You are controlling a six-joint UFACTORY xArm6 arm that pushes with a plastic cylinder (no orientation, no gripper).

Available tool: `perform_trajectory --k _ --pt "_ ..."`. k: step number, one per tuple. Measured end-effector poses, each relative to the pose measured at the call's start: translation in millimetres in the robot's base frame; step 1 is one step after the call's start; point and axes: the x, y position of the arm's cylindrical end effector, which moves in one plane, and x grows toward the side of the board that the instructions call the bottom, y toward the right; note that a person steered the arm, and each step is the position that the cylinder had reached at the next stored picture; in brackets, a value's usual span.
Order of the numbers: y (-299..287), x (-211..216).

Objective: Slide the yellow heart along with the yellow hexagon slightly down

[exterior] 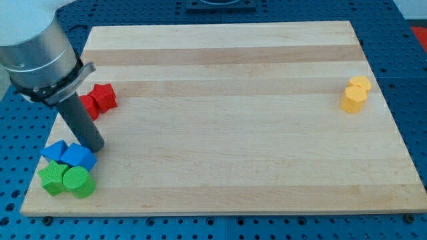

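1. The wooden board [220, 120] filled most of the frame, pale with lengthwise grain bands, lying on a blue perforated table [413, 80] that showed around its edges.
2. The arm's grey metal cylinder [37, 57] occupied the upper left corner of the frame, with the dark rod [80, 123] slanting down from it toward the lower right.
3. My tip [95, 148] rested on the board at the lower left, touching or just beside the upper edge of the blue blocks. There are no fingers on this rig, only the plain rod end, so there was nothing to open, close or grip.
4. The yellow hexagon [353, 99] lay near the board's right edge, in the upper right part of the frame, well apart from my tip across nearly the whole board.
5. The yellow heart [359, 83] sat just above the hexagon, touching it or nearly so, likewise far from my tip.
6. Two red blocks lay at the left, by the rod: a red star [103, 97] and a second red block [89, 107] partly hidden behind the rod, its shape unclear.
7. At the lower left, a blue triangle [55, 151] and a blue block [80, 157] sat side by side just below my tip.
8. Beneath them sat a green star-like block [51, 179] and a green cylinder [78, 181], touching each other near the board's lower left corner.
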Motion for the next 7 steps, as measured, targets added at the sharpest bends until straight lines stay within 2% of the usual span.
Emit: perform_trajectory --k 2,3,4,5,6,7 --pt "1 -3" --pt "47 -42" --pt "77 -62" --pt "72 -52" --pt "94 -59" --pt "158 -98"
